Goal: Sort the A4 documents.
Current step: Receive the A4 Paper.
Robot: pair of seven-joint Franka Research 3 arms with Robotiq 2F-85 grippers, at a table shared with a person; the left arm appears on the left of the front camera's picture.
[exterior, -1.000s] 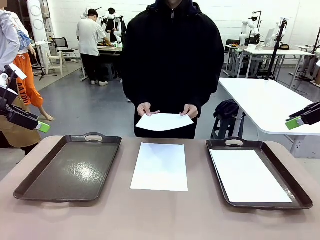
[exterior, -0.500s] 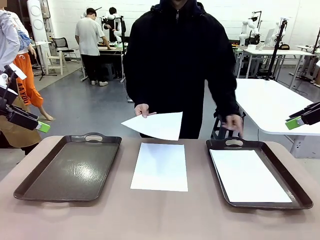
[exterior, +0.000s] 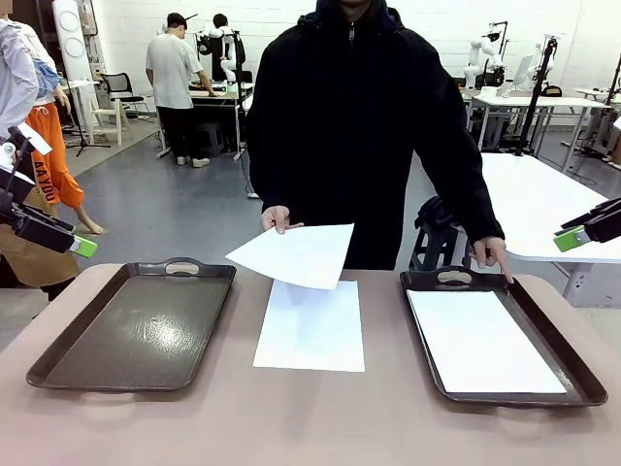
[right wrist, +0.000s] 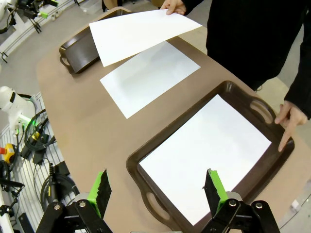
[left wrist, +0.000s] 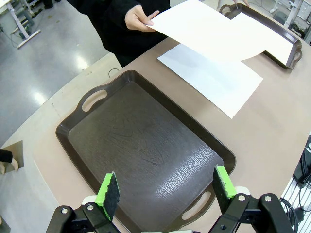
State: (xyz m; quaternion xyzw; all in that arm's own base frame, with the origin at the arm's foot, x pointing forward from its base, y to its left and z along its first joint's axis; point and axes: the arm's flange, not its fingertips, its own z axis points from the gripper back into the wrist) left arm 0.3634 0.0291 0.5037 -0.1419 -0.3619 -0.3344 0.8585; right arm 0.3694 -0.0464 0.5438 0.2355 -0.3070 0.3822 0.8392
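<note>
A person at the far side holds one white A4 sheet [exterior: 293, 254] in one hand [exterior: 276, 217] above the table's middle; that sheet [left wrist: 214, 29] also shows in the left wrist view and that sheet [right wrist: 138, 33] in the right wrist view. A second sheet [exterior: 311, 323] lies flat on the table between the trays. A third sheet [exterior: 481, 340] lies inside the right dark tray [exterior: 585, 377]. The left dark tray [exterior: 136, 325] holds nothing. My left gripper [left wrist: 165, 187] hangs open above the left tray. My right gripper [right wrist: 156, 187] hangs open above the right tray.
The person's other hand [exterior: 493, 254] rests a finger on the right tray's far rim. Both arms' green-padded fingers stand at the picture's edges, left fingers [exterior: 83, 247] and right fingers [exterior: 572, 238], off the tabletop. A white table [exterior: 529, 199] stands behind at the right.
The person let go of the sheet with one hand and put that hand on the right tray's rim. The held sheet has swung towards the left tray. Both grippers have stayed still.
</note>
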